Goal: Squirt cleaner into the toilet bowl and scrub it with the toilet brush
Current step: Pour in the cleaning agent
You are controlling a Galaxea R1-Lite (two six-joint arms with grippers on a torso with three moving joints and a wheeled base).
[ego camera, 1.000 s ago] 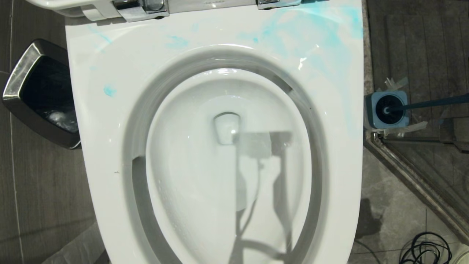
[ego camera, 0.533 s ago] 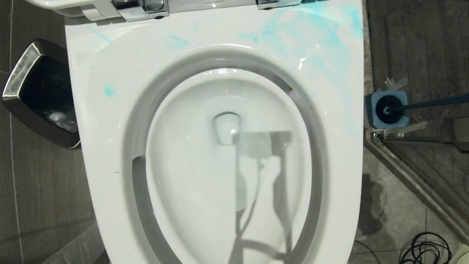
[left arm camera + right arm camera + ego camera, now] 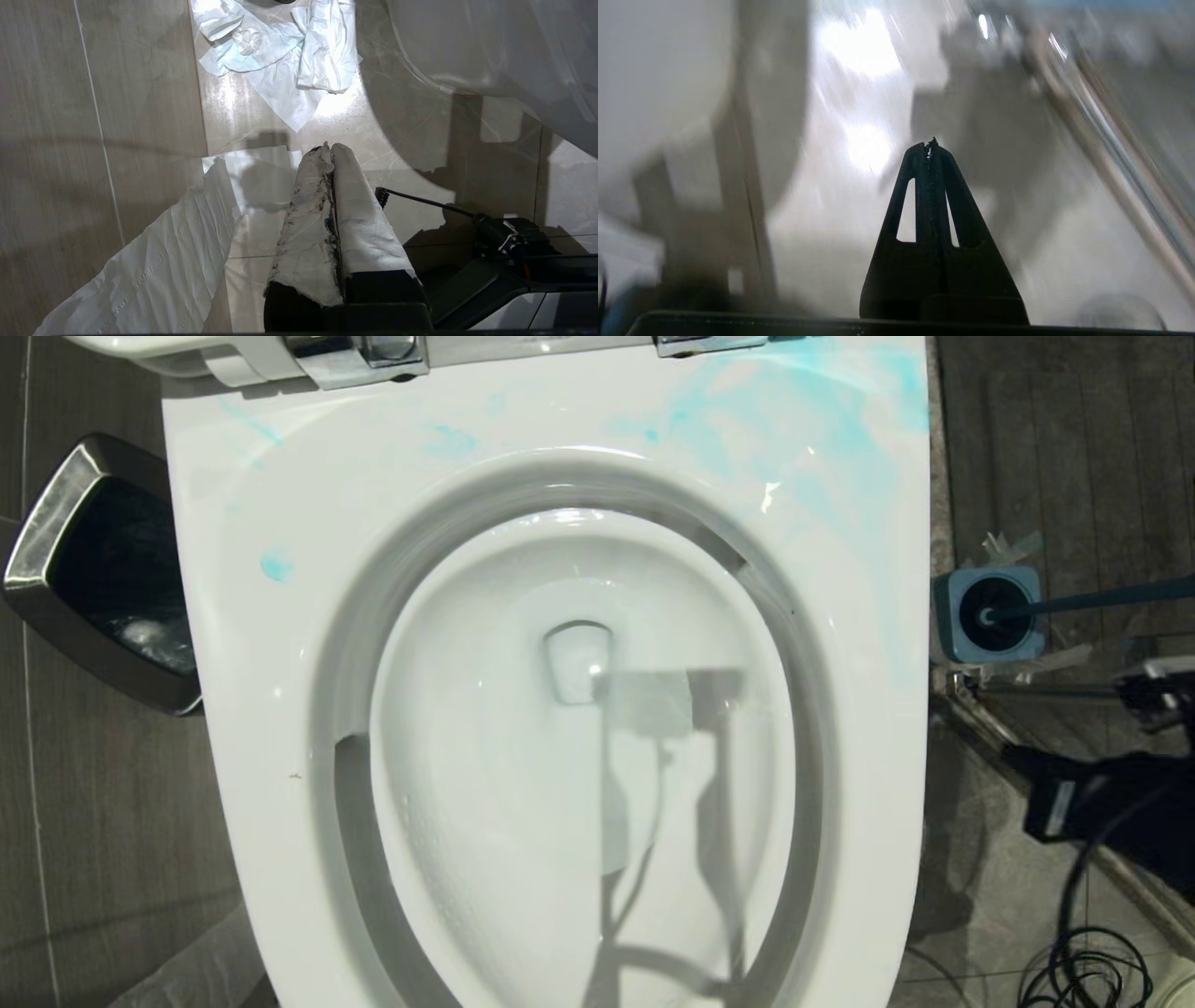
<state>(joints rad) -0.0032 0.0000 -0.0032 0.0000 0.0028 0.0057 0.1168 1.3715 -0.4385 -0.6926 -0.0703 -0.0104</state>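
Observation:
The white toilet bowl (image 3: 485, 803) fills the head view, its seat (image 3: 243, 644) smeared with turquoise liquid (image 3: 794, 429) at the back right. The dark toilet brush (image 3: 1102, 597) stands in its blue-grey holder (image 3: 988, 614) on the floor to the right of the toilet. My right arm (image 3: 1102, 803) reaches in low at the right edge, below the holder; its black right gripper (image 3: 930, 145) is shut and empty over the floor. The tape-wrapped left gripper (image 3: 329, 148) is shut and empty, hanging above the tiles beside the toilet's base (image 3: 490, 46). The cleaner is out of view.
A steel-rimmed bin (image 3: 93, 569) stands left of the toilet. A metal floor rail (image 3: 990, 728) runs diagonally at the right, with a coiled black cable (image 3: 1083, 971) near the bottom corner. White paper sheets (image 3: 280, 51) lie on the tiles under the left arm.
My right arm has swung sideways into the head view at the lower right, where only its shadow on the floor showed before. The toilet, brush and bin stay put.

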